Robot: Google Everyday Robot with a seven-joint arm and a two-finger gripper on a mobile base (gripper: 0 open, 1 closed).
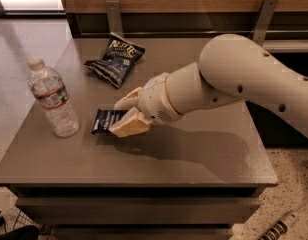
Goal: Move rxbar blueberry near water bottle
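The rxbar blueberry (105,120) is a small flat dark navy wrapper with white lettering. My gripper (125,115) is shut on its right end and holds it low over the grey table (194,154), just right of the water bottle (53,98). The bottle is clear ribbed plastic with a white cap and a white-and-red label, standing upright near the table's left edge. A small gap separates the bar's left end from the bottle. I cannot tell whether the bar touches the tabletop.
A crinkled blue chip bag (115,59) lies at the back of the table, behind the gripper. My arm (244,79) reaches in from the right. A wooden wall with metal brackets (113,15) runs behind the table.
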